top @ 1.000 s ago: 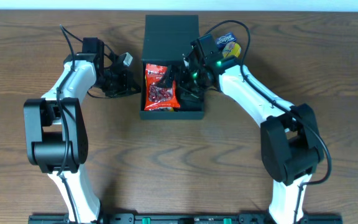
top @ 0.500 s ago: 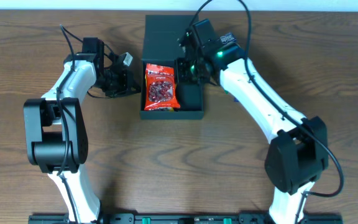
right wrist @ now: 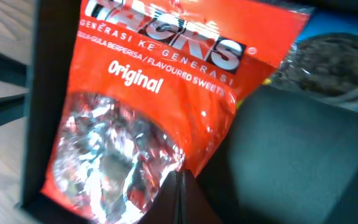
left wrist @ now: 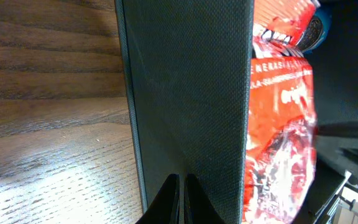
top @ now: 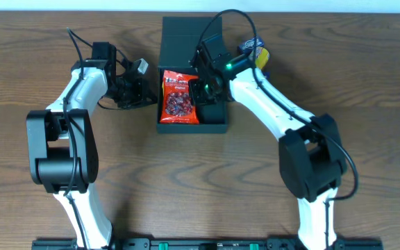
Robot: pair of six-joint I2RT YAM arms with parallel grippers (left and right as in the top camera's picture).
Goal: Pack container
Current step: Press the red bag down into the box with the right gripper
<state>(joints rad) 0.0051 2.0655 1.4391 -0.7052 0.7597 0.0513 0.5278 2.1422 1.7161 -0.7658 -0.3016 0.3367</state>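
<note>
On the worktop (top: 186, 180), the open box (top: 193, 128) holds a red packet (top: 179, 98) in its left half. Both tools are closed and empty: the left tool (top: 144, 94) is beside its left wall and the right tool (top: 201, 90) is over the packet. Best raise the right one straight up, clear of the rim.

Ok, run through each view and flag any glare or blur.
Overhead: sharp, evenly lit. Left wrist: bright sheen on the table, container wall crisp. Right wrist: soft throughout, glare on the clear window of the red packet, blue packet blurred.

"Original" on red sweets packet (right wrist: 160, 106)
</note>
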